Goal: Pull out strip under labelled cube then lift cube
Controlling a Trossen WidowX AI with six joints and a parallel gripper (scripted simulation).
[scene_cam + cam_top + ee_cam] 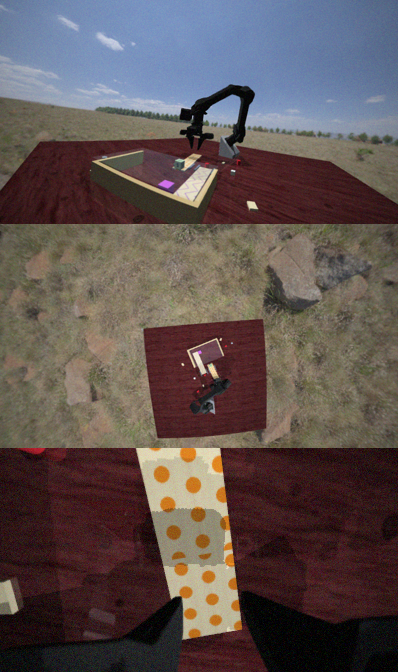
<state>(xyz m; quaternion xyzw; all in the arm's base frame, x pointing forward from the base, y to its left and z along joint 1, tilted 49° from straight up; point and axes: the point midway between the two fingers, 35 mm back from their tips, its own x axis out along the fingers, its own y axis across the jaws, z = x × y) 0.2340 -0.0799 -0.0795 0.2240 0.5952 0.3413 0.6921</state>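
The green cube (179,164) (210,365), with faint marks on its side, sits on the tray-side end of the orange-dotted strip (214,372) (194,158) (197,498). That strip lies outside the open side of the walled tray (202,344) (144,186). The zigzag strip (199,362) (193,185) lies partly inside the tray, beside a purple block (199,352) (166,184). My gripper (195,149) (211,601) is part open and empty, above the dotted strip's near end, its fingertips either side of the strip in the wrist view. The cube is out of the wrist view.
Small red blocks (238,162) (225,346), a white cube (232,172) (194,378) and a cream block (252,205) (182,364) are scattered around the tray and strips. The grey arm base (228,148) stands behind. A see-through sheet appears over the tray.
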